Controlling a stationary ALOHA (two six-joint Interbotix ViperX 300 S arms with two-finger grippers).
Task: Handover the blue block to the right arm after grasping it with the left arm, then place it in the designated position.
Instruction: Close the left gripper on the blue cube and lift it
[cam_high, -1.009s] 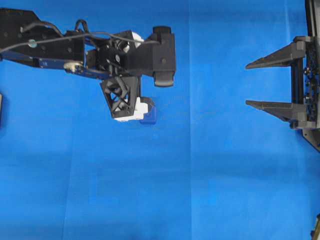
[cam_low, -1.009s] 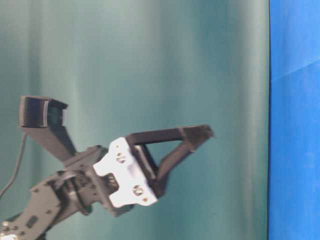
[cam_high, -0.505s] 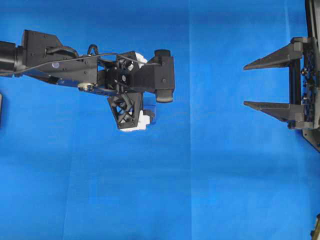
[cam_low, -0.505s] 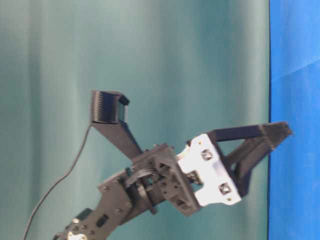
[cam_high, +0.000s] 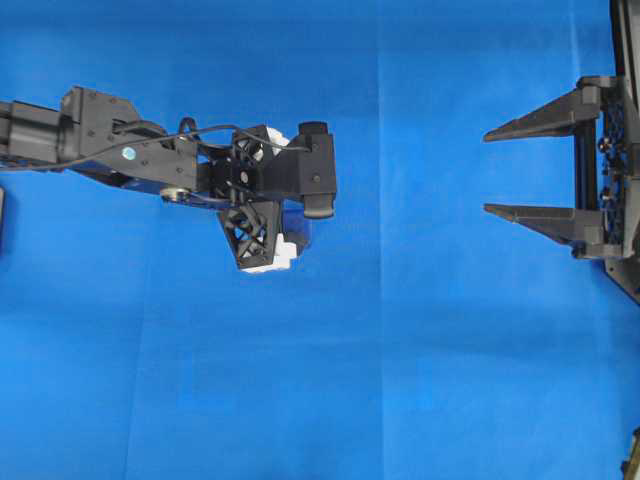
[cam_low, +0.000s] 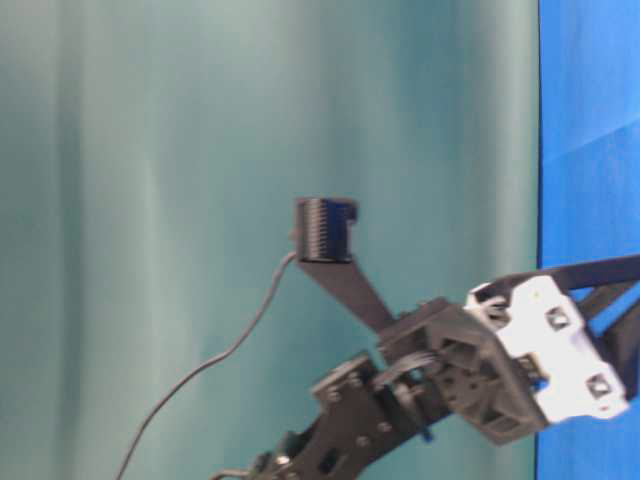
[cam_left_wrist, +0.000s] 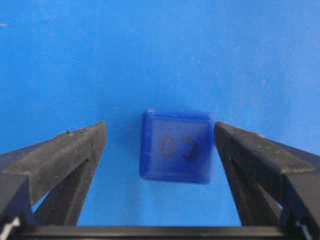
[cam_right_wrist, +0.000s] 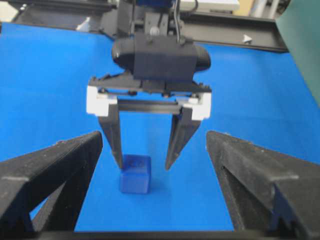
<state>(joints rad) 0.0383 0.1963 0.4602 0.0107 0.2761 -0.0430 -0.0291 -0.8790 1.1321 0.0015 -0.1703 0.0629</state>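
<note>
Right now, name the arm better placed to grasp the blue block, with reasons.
Left. Its tool hangs open right over the blue block, one finger on each side, not yet touching. The right tool is open too, but waits far off across the blue cloth.

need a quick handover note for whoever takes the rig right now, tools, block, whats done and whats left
Left tool: open, pointing down over the block, one finger on each side, not closed on it.
Right tool: open, empty, waiting at the right edge of the overhead view, well away from the block.
Block: resting on the blue cloth, between the left fingers in the left wrist view.
Done: left tool lined up over the block.
Left: close and lift, pass to the right tool, place it at the designated position, which I cannot identify in these views.
</note>
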